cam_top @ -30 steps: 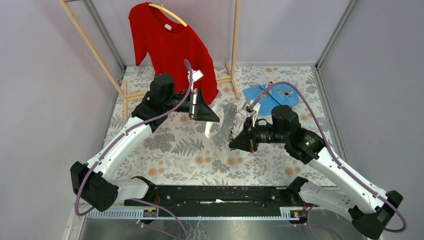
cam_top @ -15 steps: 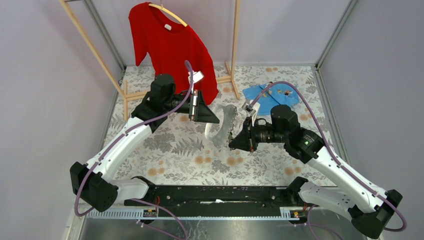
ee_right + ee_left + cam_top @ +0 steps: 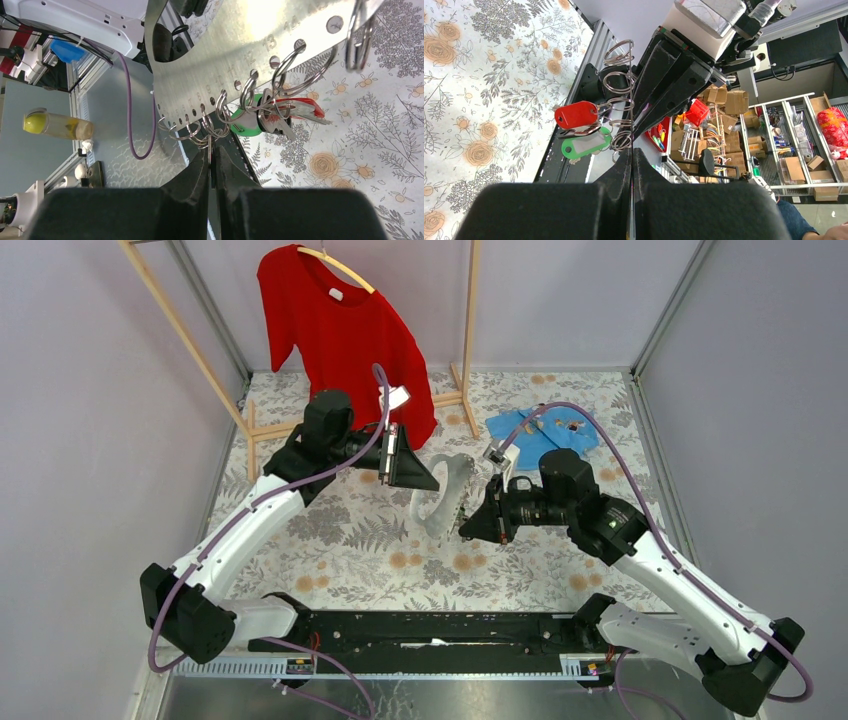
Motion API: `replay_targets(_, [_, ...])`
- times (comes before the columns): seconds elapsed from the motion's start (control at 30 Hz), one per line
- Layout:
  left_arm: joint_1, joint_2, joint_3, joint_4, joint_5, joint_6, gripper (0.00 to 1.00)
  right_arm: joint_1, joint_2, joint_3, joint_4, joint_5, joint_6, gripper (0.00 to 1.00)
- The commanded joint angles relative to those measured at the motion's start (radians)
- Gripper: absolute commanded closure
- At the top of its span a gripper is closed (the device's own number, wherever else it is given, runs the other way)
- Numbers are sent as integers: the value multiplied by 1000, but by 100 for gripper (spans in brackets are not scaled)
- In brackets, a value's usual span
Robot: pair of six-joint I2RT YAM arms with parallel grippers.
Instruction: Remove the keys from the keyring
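Note:
The keyring [image 3: 446, 492] is a flat silvery plate held in the air between my grippers. In the right wrist view the plate [image 3: 235, 45] has numbered holes carrying several wire rings. A red-headed key [image 3: 299, 107] and a green-headed key [image 3: 248, 126] hang from them, also seen in the left wrist view as red [image 3: 576, 114] and green [image 3: 584, 146]. A black head shows between them. My left gripper [image 3: 432, 480] [image 3: 632, 152] is shut on the plate's edge. My right gripper [image 3: 465, 530] [image 3: 212, 150] is shut on a wire ring at the plate's lower end.
A red T-shirt [image 3: 340, 330] hangs on a wooden rack [image 3: 200, 350] at the back left, close behind the left arm. A blue cloth [image 3: 540, 435] with small items on it lies at the back right. Grey walls enclose the floral table [image 3: 350, 540].
The plate has tilted a little between the grippers. The right gripper has barely moved. Both grips hold as before.

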Motion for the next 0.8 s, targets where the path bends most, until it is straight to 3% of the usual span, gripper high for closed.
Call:
replay_targets(0.0, [-12, -22, 25, 35, 5, 19, 100, 9, 12, 59, -2, 2, 10, 100])
replay_targets(0.43, [-34, -3, 62, -48, -32, 87, 100, 11, 36, 76, -38, -21, 18, 100])
replay_targets(0.77, [-34, 14, 116, -153, -167, 159, 100, 12, 18, 69, -141, -35, -12, 100])
